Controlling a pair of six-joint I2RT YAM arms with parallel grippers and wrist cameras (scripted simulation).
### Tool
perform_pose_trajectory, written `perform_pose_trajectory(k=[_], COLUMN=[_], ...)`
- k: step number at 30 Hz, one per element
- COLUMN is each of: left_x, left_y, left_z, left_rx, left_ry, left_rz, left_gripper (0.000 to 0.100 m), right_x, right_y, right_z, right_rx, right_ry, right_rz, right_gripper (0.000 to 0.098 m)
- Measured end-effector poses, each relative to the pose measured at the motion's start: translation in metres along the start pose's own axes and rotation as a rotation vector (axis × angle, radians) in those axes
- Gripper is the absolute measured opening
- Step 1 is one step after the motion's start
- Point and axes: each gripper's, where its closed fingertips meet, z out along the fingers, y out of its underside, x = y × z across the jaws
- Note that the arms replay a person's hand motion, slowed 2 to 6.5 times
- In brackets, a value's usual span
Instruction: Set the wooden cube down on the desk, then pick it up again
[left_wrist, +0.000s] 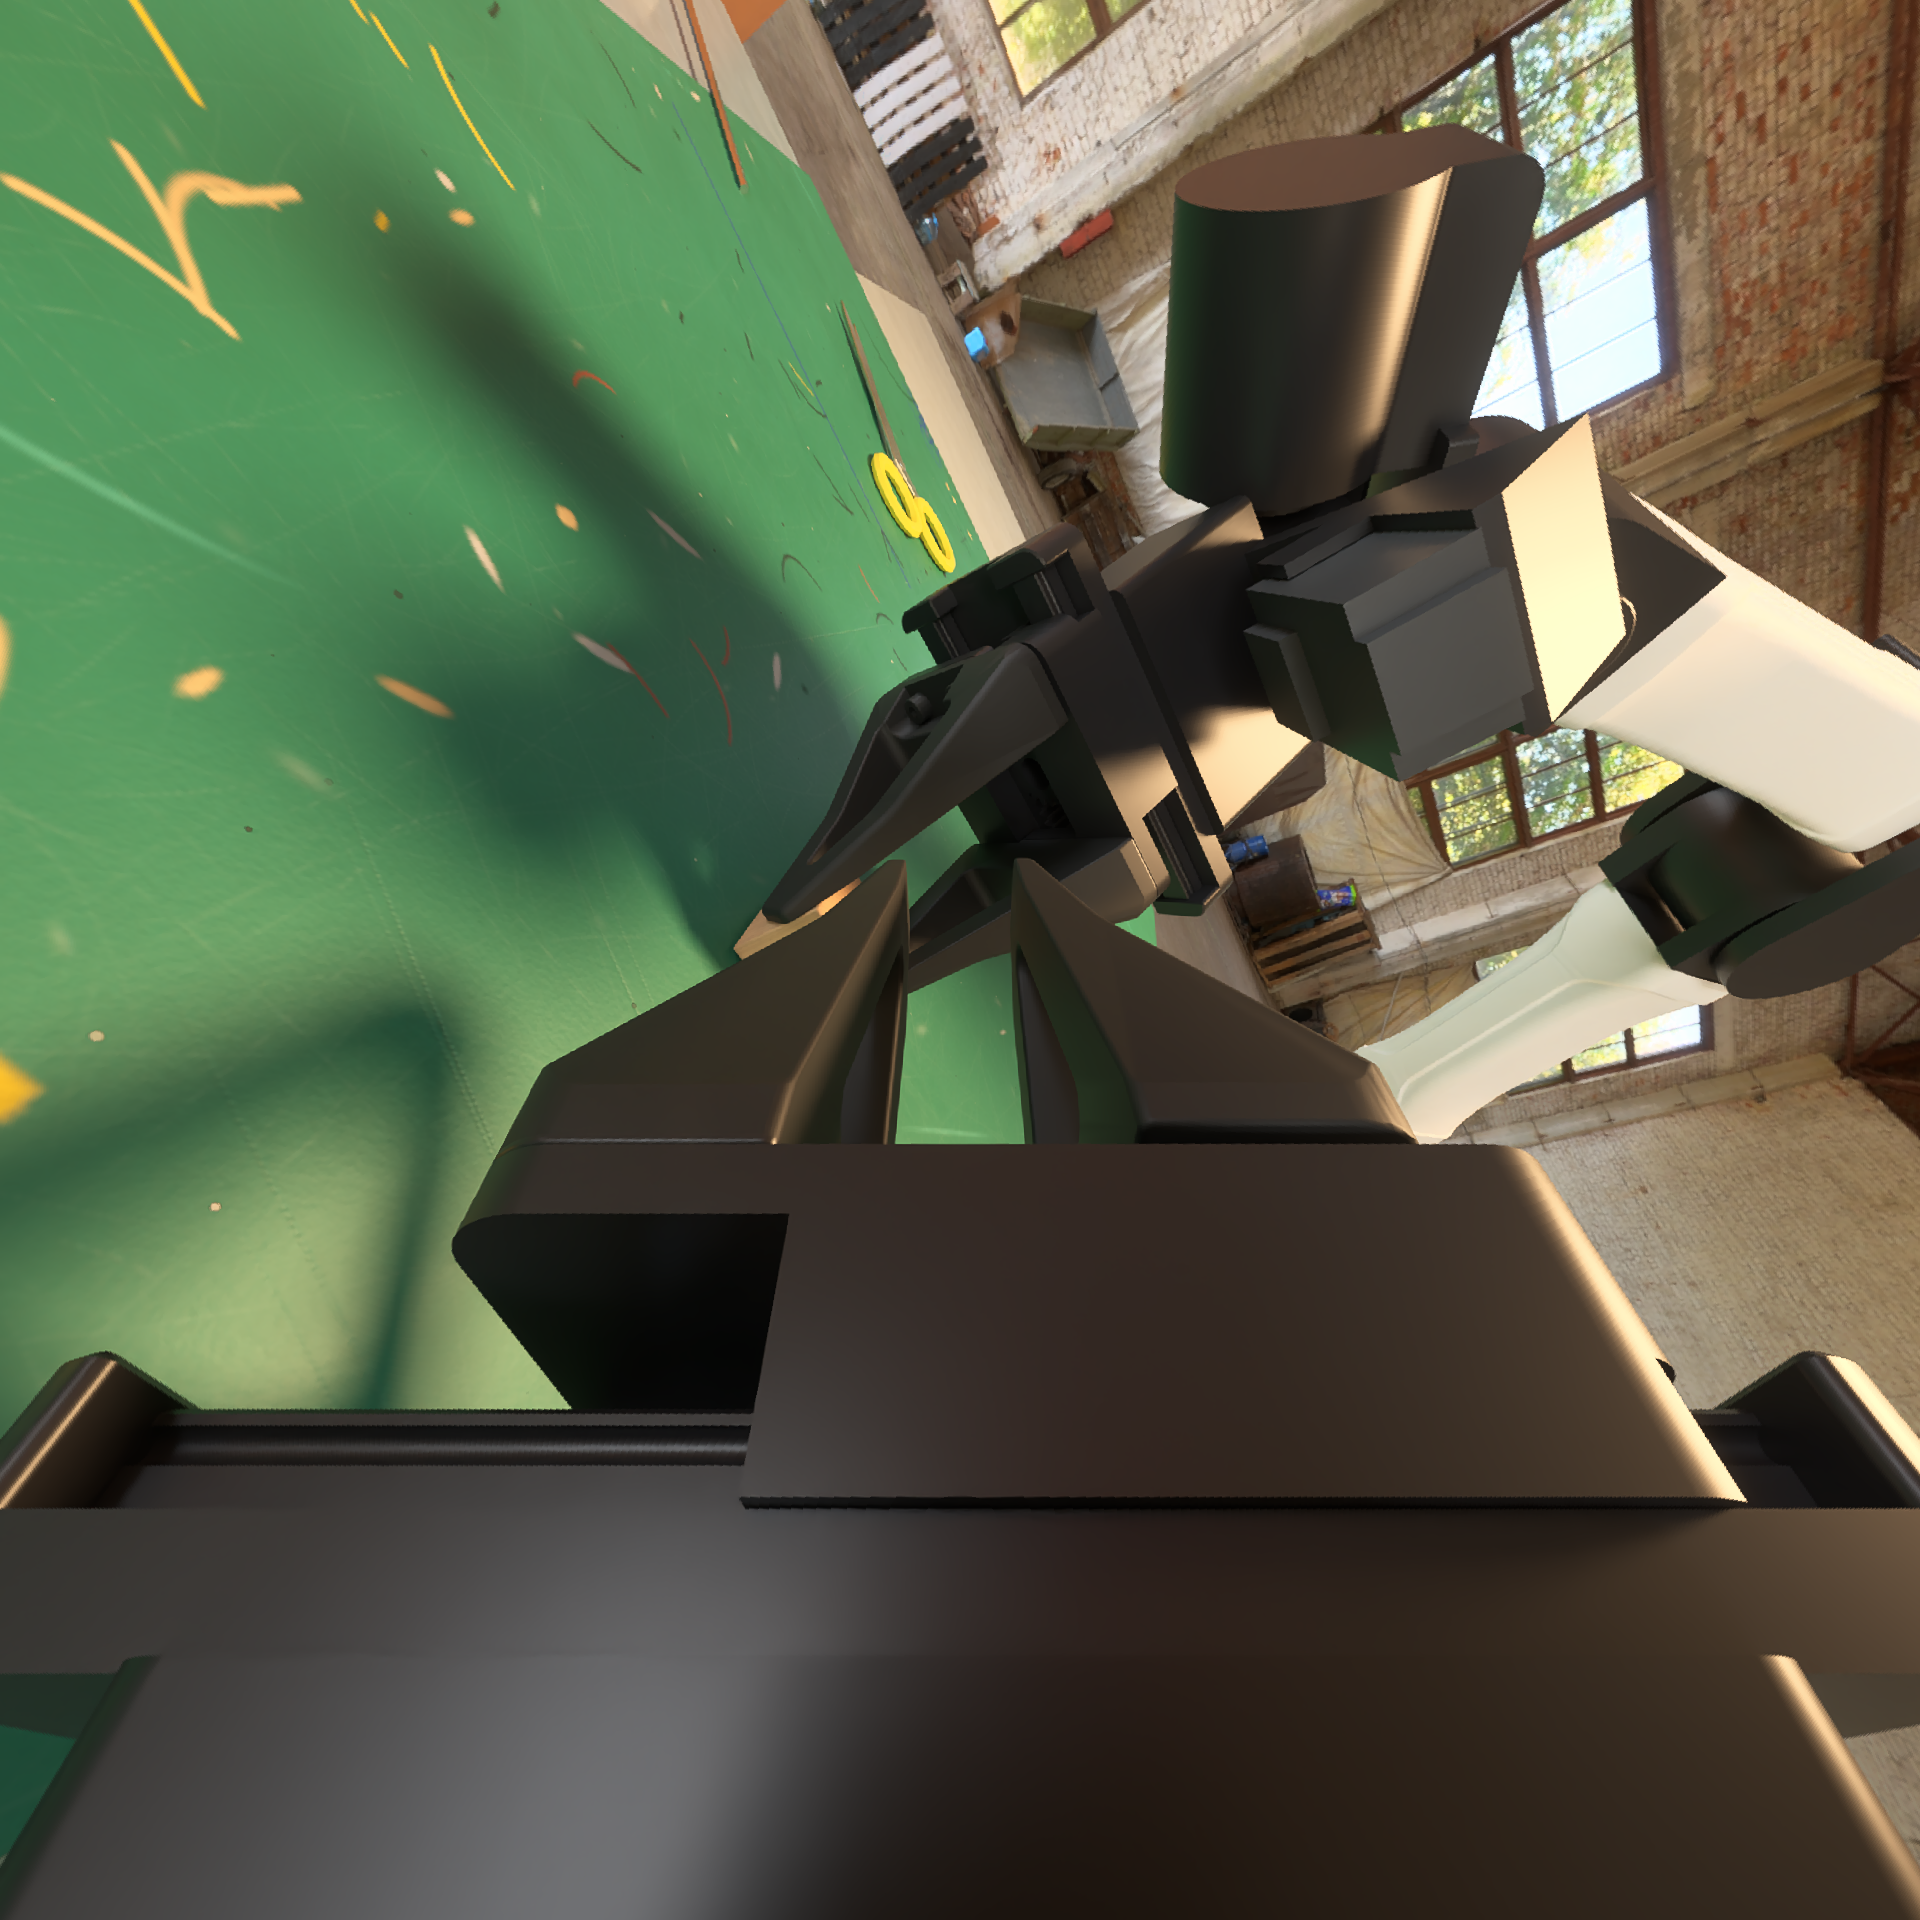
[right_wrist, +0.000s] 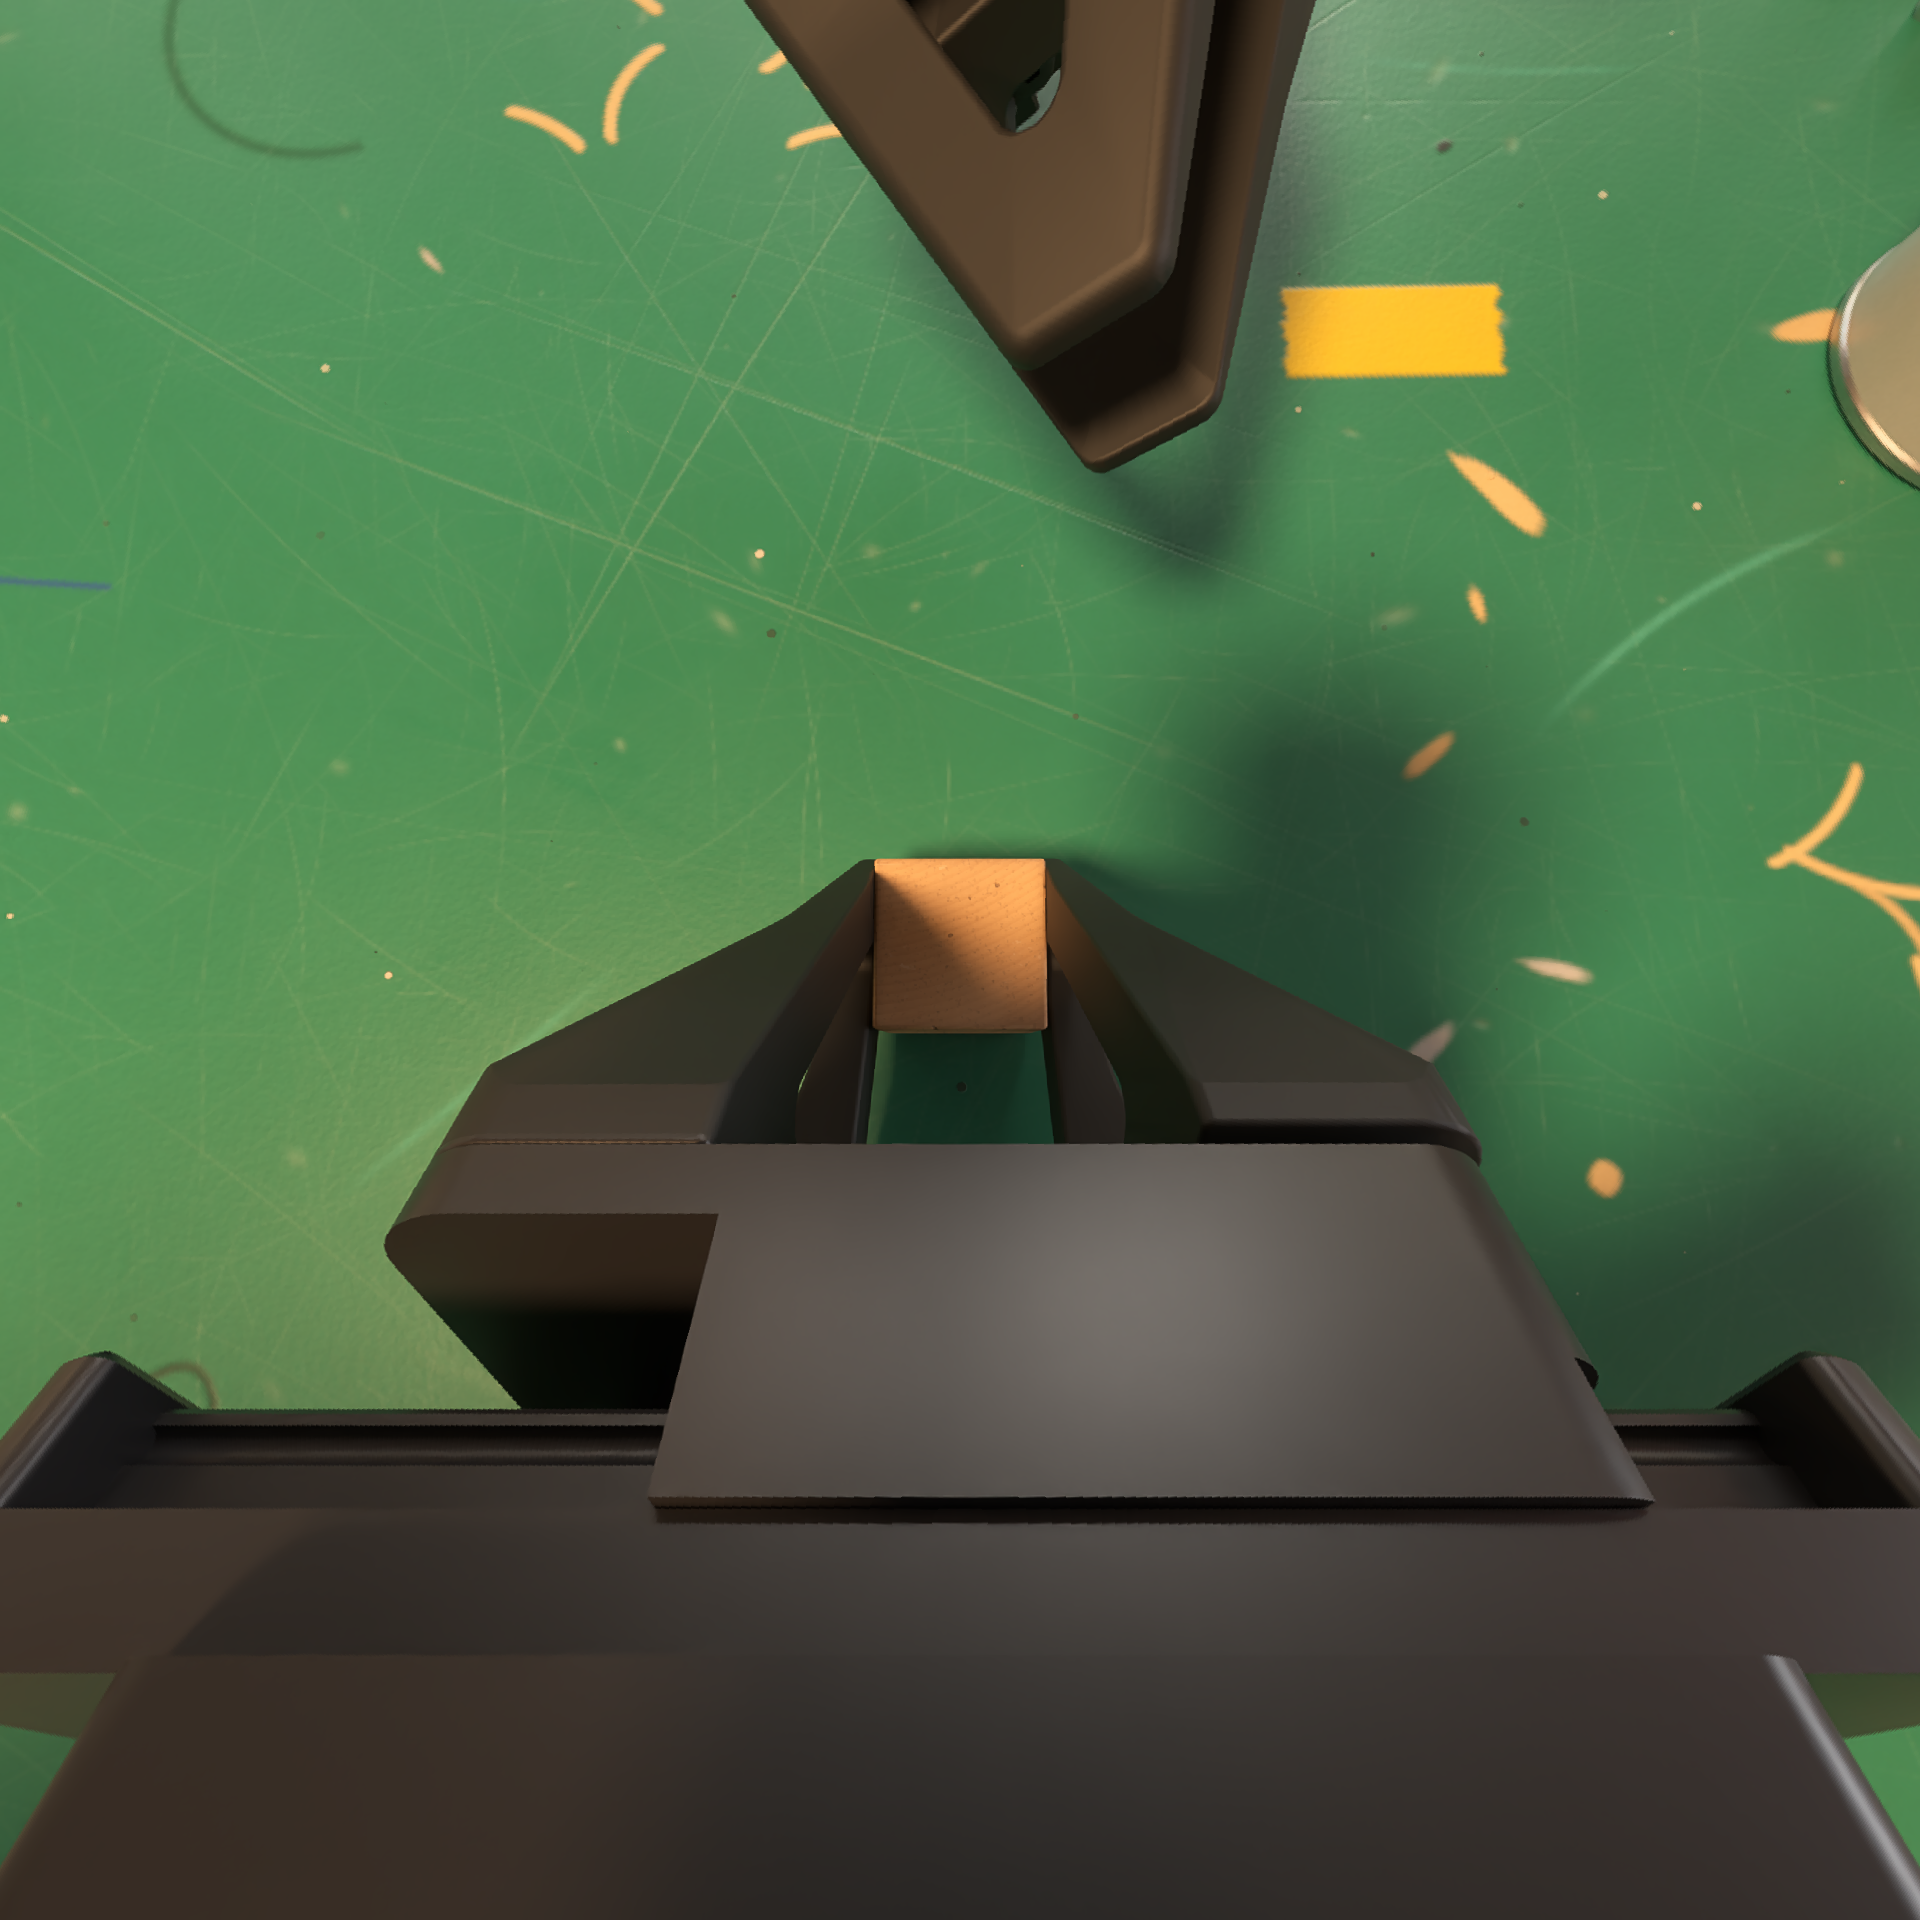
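The wooden cube (right_wrist: 958, 943) is a small tan block held between the two black fingers of my right gripper (right_wrist: 958, 883), which is shut on it low over the green desk mat (right_wrist: 520, 623). I cannot tell whether the cube touches the mat. In the left wrist view the right gripper (left_wrist: 831, 883) points down at the mat, with a sliver of the cube (left_wrist: 805, 916) showing at its tips. My left gripper (left_wrist: 961, 883) hovers close beside it, with its fingers a narrow gap apart and nothing between them. One of its fingers (right_wrist: 1091, 260) shows at the top of the right wrist view.
A strip of yellow tape (right_wrist: 1392, 330) lies on the mat beyond the cube. A round metal disc (right_wrist: 1883, 364) sits at the right edge. Yellow rings (left_wrist: 914, 509) lie near the mat's far edge. The right arm (left_wrist: 1714, 707) stands close to my left gripper.
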Motion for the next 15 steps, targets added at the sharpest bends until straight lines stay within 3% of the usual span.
perform_pose_trajectory(k=[15], left_x=[-0.0001], left_y=[0.0010], left_z=[0.0002], left_rx=[-0.004], left_ry=[0.001], left_rz=[0.003], left_gripper=[0.017], right_x=[0.0013], right_y=[-0.0001], right_z=[-0.0001], right_rx=[0.000], right_ry=[0.011], right_rz=[-0.010], right_gripper=[0.0250])
